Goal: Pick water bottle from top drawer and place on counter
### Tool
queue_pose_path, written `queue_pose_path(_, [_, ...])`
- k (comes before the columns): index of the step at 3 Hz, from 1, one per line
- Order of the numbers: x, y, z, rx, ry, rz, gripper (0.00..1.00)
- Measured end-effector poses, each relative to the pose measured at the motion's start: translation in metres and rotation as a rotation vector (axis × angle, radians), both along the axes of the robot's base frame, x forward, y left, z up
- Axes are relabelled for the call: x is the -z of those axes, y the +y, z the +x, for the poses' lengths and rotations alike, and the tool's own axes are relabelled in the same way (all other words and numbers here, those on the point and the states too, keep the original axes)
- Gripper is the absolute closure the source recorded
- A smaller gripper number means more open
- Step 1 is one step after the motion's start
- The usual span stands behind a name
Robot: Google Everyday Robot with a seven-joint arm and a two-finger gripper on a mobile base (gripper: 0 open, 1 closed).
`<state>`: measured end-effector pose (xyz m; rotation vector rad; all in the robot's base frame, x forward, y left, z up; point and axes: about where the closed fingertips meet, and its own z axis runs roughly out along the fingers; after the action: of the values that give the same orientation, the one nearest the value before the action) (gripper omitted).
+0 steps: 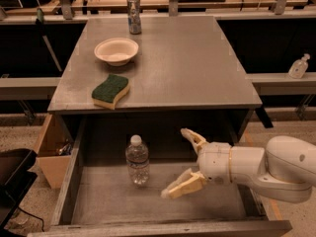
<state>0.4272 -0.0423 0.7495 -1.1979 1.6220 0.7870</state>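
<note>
My claw is down inside the top drawer, just to the right of the water bottle. Its two fingers are spread wide apart and they hold nothing. The bottle stands up straight on the drawer floor, a bit left of the middle. It is near the claw but not touching it.

I think the job now is to get the claw around the bottle. I would slide the claw slowly to the left, so one finger goes behind the bottle and one goes in front. I would aim for the middle of the bottle, below the white cap. If a finger bumps it first, it could tip over and roll. The plastic looks thin, so I would squeeze softly, just enough to hold it.

Then I would lift it up and pull it toward the front. The edge of the tabletop sticks out over the back of the drawer. The right side of the tabletop looks like a good bare spot for the bottle.

Now I count. One water bottle. One open drawer. One claw. On the tabletop: one white bowl, one green sponge and one silver can. Off to the right is one small pump bottle.
</note>
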Motion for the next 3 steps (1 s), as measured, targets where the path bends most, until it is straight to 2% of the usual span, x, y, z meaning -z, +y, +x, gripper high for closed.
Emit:
queue_pose_path(1, [0.0036,0.0335,0.0116,-0.021,-0.011,0.073,0.00])
queue_pose_path(3, [0.0050,0.0419,0.0131,-0.034,-0.010,0.094,0.00])
